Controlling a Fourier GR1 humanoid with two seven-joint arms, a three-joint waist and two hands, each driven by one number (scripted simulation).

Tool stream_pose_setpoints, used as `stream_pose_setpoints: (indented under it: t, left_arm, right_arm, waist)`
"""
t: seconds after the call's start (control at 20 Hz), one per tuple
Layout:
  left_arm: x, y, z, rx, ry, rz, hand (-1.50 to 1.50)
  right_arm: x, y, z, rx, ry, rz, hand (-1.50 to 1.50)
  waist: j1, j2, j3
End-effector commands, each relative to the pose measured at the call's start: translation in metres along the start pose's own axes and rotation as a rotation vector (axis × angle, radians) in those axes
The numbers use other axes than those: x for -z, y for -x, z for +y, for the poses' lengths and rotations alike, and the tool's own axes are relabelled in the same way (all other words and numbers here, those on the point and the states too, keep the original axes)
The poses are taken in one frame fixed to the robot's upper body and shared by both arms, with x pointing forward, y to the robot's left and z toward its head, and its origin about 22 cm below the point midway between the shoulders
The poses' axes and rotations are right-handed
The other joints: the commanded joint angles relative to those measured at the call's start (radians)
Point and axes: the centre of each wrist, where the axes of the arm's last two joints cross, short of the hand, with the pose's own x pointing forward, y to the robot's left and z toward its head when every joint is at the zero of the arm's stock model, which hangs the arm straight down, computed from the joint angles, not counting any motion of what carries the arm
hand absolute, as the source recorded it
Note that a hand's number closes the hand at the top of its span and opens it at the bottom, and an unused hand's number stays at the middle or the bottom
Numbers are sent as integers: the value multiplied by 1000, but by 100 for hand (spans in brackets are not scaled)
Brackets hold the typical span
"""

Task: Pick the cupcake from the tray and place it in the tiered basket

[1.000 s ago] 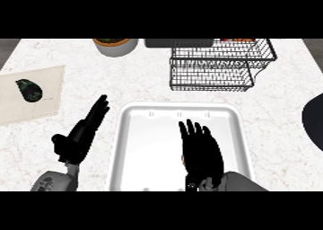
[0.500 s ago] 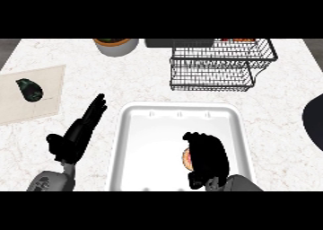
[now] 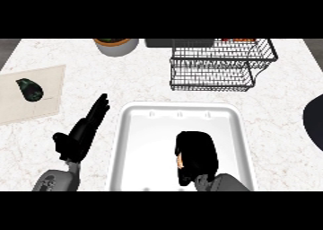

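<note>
My right hand (image 3: pixel 196 152) lies curled over the cupcake (image 3: pixel 181 160) in the white tray (image 3: pixel 141 148) at the lower middle; only a thin orange-brown edge of the cupcake shows at the hand's left side. The black wire tiered basket (image 3: pixel 217 65) stands at the far right of the counter, well beyond the tray. Left of the tray, my left hand (image 3: pixel 81 132) rests open above the counter with its fingers straight and pointing away.
A grey pot (image 3: pixel 115 45) stands at the far edge, left of the basket. A pale cutting board (image 3: pixel 12 101) with a dark avocado (image 3: pixel 29 88) lies at the left. A dark round object (image 3: pixel 320 123) shows at the right edge.
My right hand went from flat and stretched out over the tray to curled down over the cupcake, and it stayed about where it was. The left hand hardly moved.
</note>
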Motion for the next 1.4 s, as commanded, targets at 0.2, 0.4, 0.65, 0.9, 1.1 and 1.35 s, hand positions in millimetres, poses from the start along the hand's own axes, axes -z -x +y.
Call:
stream_pose_setpoints:
  t: [0.2, 0.4, 0.65, 0.9, 1.1, 1.35]
  left_arm:
    - [-6, 0, 11, 17, -21, 1, 0]
    - [-8, 0, 14, 5, -33, -9, 0]
    - [-7, -2, 8, 6, -30, -4, 0]
    - [-9, 6, -3, -9, -12, 8, 0]
    - [0, -5, -12, 9, 14, -16, 0]
    - [10, -11, 2, 12, 17, -16, 0]
  right_arm:
    - [6, 93, -49, -41, 127, 29, 150]
    - [31, 202, -109, -81, 193, 153, 150]
    - [20, 284, -169, 147, 347, 48, 150]
    - [1, 318, -229, 409, 454, -198, 150]
    - [5, 340, -258, 437, 521, -257, 150]
    - [8, 304, -308, 455, 474, -284, 150]
  waist:
    - [-18, -2, 1]
    - [-38, 16, 7]
    - [-29, 7, 8]
    - [-22, 2, 4]
    - [15, 5, 2]
    - [12, 2, 0]
